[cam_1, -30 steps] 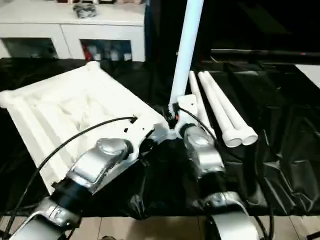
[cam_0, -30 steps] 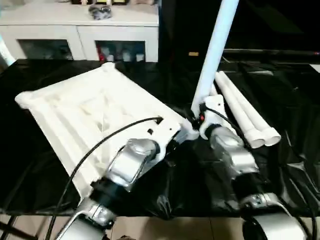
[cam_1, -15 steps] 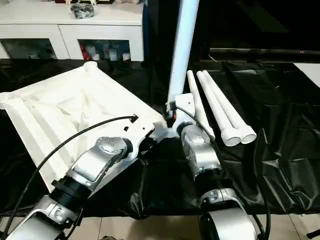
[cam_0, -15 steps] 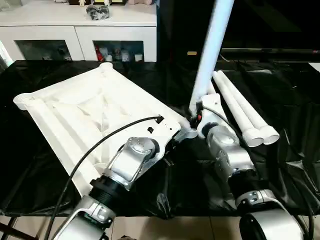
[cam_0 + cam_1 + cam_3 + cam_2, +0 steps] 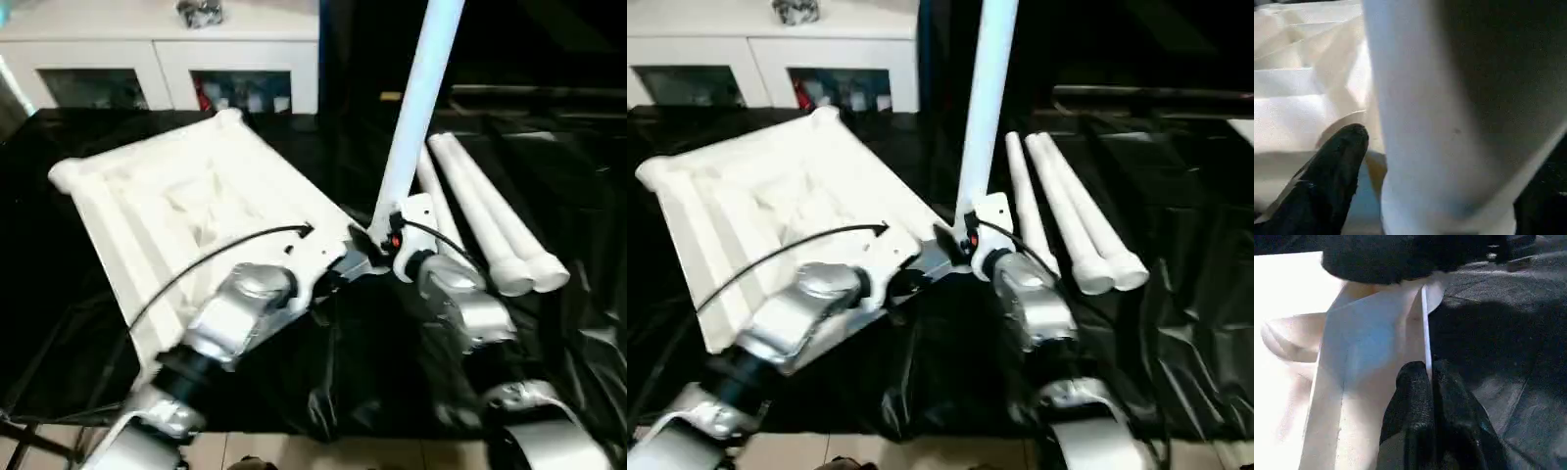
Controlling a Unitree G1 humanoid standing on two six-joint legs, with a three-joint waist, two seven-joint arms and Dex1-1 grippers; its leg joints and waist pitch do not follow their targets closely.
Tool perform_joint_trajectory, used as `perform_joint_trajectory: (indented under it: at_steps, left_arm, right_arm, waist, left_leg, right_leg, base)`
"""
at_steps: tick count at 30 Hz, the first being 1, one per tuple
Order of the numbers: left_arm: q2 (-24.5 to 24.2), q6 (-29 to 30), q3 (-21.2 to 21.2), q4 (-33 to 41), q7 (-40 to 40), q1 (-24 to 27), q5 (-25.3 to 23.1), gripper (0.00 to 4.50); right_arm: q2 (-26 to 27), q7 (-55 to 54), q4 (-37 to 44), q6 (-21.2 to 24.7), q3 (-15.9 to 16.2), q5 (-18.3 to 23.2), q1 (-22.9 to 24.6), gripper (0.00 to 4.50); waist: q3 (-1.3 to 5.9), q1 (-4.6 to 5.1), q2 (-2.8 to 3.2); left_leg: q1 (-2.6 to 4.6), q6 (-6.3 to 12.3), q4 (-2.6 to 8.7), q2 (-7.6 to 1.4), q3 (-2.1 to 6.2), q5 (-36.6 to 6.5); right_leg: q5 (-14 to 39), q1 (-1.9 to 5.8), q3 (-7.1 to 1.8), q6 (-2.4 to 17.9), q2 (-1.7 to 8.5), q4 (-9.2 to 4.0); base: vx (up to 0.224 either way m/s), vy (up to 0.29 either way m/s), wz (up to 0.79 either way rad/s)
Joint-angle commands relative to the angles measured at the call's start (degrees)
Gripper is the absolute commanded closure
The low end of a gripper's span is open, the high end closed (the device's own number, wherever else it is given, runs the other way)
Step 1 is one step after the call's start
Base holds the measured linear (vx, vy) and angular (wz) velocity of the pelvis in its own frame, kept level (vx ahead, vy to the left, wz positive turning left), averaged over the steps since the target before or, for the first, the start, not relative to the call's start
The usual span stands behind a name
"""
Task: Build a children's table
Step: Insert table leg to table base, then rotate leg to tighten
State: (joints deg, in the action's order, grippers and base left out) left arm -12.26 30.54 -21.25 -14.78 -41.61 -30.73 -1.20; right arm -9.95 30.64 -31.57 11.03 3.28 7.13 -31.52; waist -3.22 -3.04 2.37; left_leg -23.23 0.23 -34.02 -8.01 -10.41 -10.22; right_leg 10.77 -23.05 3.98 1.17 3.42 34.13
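Fingers (image 5: 1422, 396) of the left gripper (image 5: 1429, 382) are pressed together on a thin white edge of the table top (image 5: 186, 211), clamping its rim near the right-hand corner. The right gripper (image 5: 1435, 196) stands released around the foot of the upright leg (image 5: 416, 108): one black finger (image 5: 1334, 166) sits just beside the tube with a sliver of gap showing, the other is dark at the far side of the tube.

That upright leg is a long white tapered tube, tinted bluish, rising from the rounded corner socket (image 5: 364, 257) between the two wrists and leaning slightly to the right as it climbs out of the head views.

The top is white plastic, lying underside up on the black-covered table (image 5: 549, 176), with long ribs, diagonal bracing, a raised rim and rounded sockets at its corners. It lies skewed, one corner pointing toward the white cabinet (image 5: 157, 59) behind.

Three more legs (image 5: 490, 230) lie side by side to the right of the upright one, their wider ends toward the robot.
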Motion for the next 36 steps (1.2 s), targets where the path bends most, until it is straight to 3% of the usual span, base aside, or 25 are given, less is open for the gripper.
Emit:
perform_joint_trajectory:
  at_steps: [1, 3, 8, 10, 12, 20, 25, 32, 36]
  left_arm:
    - [-0.5, -3.3, -2.4, 2.6, -5.2, 0.6, 2.1, 4.50]
    - [-2.2, -4.9, -3.1, 3.0, -8.2, 1.1, 2.5, 4.50]
    - [-6.7, -9.7, -4.2, 4.5, -16.5, 2.5, 4.0, 4.50]
    - [-7.6, -9.8, -4.3, 5.0, -18.2, 2.8, 4.4, 4.50]
    - [-8.9, -11.2, -4.7, 5.8, -20.8, 3.3, 5.0, 4.50]
    - [-12.1, -13.2, -5.4, 5.7, -26.0, 3.7, 5.0, 4.50]
    - [-12.3, -13.6, -5.1, 5.0, -26.5, 3.6, 4.7, 4.50]
    - [-12.3, -13.5, -5.2, 4.7, -26.4, 3.6, 4.7, 4.50]
    - [-10.6, -11.7, -4.4, 3.6, -23.3, 3.5, 4.2, 4.50]
  right_arm:
    - [-1.3, 4.2, 3.1, 2.2, 2.4, 0.2, 0.9, 0.46]
    - [-3.6, 8.4, 5.7, 3.2, 3.8, 0.7, 2.0, 0.46]
    - [-9.3, 18.0, 10.9, 4.7, 7.8, 0.3, 4.1, 0.46]
    - [-10.2, 19.5, 11.5, 4.6, 8.4, 0.2, 4.3, 0.46]
    - [-10.8, 21.0, 12.4, 5.4, 8.5, 0.9, 4.3, 0.46]
    - [-13.2, 25.5, 15.5, 7.3, 10.5, 0.6, 5.4, 0.46]
    - [-13.0, 26.1, 15.5, 7.3, 11.0, 0.2, 5.7, 0.81]
    - [-11.9, 25.5, 15.5, 7.1, 11.3, 0.3, 6.1, 1.54]
    - [-10.0, 23.1, 15.1, 7.0, 10.6, 0.5, 7.0, 1.70]
  waist:
    - [4.49, -0.15, -0.29]
    - [4.35, -0.60, -0.20]
    - [3.63, -0.86, -0.10]
    - [3.60, -0.76, -0.04]
    - [3.65, -0.80, -0.08]
    - [3.97, -1.70, -0.19]
    - [4.10, -1.94, -0.31]
    - [4.05, -1.94, -0.34]
    - [4.05, -1.92, -0.40]
  left_leg:
    - [1.31, 8.65, 2.98, -5.40, 2.15, -1.5]
    - [1.51, 8.51, 3.13, -5.61, 2.21, -4.2]
    - [2.31, 3.47, 4.04, -6.01, 2.20, -12.3]
    - [2.28, 2.34, 4.21, -6.00, 2.23, -13.0]
    - [2.57, 1.95, 4.09, -5.89, 2.02, -13.2]
    - [2.31, 2.46, 3.70, -5.97, 1.54, -9.7]
    - [2.21, 2.79, 3.53, -5.93, 1.53, -8.4]
    - [2.16, 2.39, 3.46, -5.85, 1.54, -9.2]
    - [2.20, 2.22, 3.44, -5.87, 1.50, -9.3]
  right_leg:
    - [-7.8, 3.26, -3.32, 15.7, 6.13, -2.30]
    - [-3.1, 3.37, -3.20, 15.2, 6.21, -2.77]
    - [9.5, 2.84, -3.48, 13.5, 5.98, -3.93]
    - [10.8, 2.85, -3.56, 13.2, 6.03, -3.86]
    - [10.7, 2.58, -3.73, 13.2, 5.93, -3.96]
    - [8.8, 2.69, -3.60, 12.8, 6.01, -3.39]
    - [7.3, 2.74, -3.52, 13.1, 5.97, -3.11]
    - [9.5, 2.72, -3.53, 12.6, 6.01, -3.29]
    - [9.8, 2.65, -3.57, 12.5, 5.99, -3.30]
  base:
    - [0.000, 0.000, 0.00]
    - [0.000, 0.000, 0.00]
    - [0.000, 0.000, 0.00]
    - [0.000, 0.000, 0.00]
    - [0.000, 0.000, 0.00]
    - [0.000, 0.000, 0.00]
    - [0.000, 0.000, 0.00]
    - [0.000, 0.000, 0.00]
    - [0.000, 0.000, 0.00]
